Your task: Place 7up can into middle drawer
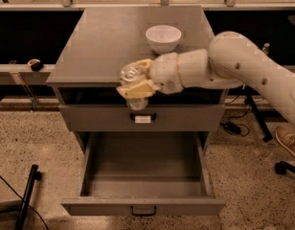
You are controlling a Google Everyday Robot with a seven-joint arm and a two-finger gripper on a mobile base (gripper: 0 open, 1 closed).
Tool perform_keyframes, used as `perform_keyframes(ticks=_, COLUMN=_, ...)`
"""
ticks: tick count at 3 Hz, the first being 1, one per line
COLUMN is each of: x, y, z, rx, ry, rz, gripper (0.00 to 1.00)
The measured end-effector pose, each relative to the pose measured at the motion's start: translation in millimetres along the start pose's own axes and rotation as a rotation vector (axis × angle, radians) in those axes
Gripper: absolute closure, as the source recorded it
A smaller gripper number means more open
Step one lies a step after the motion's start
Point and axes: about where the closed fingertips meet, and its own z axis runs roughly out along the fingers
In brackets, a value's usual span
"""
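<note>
My gripper (134, 83) is shut on the 7up can (132, 75), of which I see mainly the silver top and a pale lower end below the yellowish fingers (138, 88). It holds the can in the air in front of the cabinet's front edge, above the open drawer (143, 164). The drawer is pulled far out, wide and grey, with nothing in it and a dark loop handle (143, 210) on its front panel.
A white bowl (163, 38) stands on the cabinet top (104, 42) at the back right. A shut drawer front with a white tag at its handle (142, 118) lies just above the open drawer. A black pole (27, 194) leans at the lower left.
</note>
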Motion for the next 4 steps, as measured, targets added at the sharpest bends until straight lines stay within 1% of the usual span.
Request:
perform_keyframes(ticks=1, x=19, y=-1, z=-38, rx=0.052, ry=0.017, rz=-0.031, gripper=1.0)
perform_keyframes(ticks=2, x=57, y=10, z=-19, rx=0.035, ry=-0.03, rz=0.039, gripper=1.0)
perform_keyframes(ticks=3, x=142, y=39, z=-2, rx=-0.037, ry=-0.05, rz=0.124, gripper=1.0)
perform_keyframes(ticks=4, x=190, y=58, z=5, rx=-0.106, ry=-0.033, rz=0.163, gripper=1.0)
